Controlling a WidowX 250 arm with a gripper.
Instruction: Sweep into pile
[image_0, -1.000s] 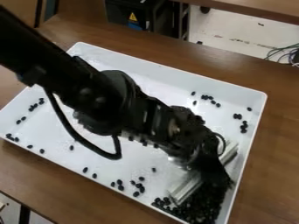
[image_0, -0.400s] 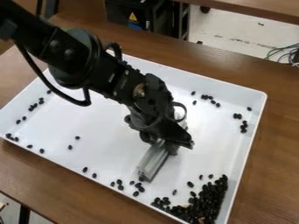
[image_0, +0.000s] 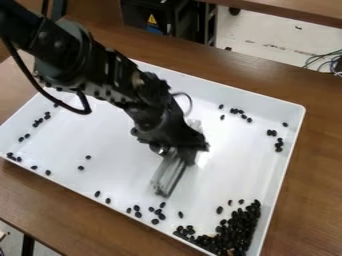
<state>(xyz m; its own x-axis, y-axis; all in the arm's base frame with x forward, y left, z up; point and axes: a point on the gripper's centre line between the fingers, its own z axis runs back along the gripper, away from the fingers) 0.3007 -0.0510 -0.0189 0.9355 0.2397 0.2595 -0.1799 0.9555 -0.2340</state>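
Only label I can spot is a yellow triangle sticker (image_0: 152, 19) on the black box (image_0: 135, 14) in the back. The hand (image_0: 183, 153) is clamped on a pale bar (image_0: 168, 176), which slants down over the white tray (image_0: 224, 172) on the wood worktop (image_0: 304, 195). Main pile of black beans (image_0: 235, 230) sits well apart from the hand, below and to its right in the picture, packed into the tray's bottom corner, with strays scattered around near the walls.

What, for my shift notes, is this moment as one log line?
Sweep into pile | hand over tray, with grey bar | dark pile in near-right corner | loose pieces scattered elsewhere
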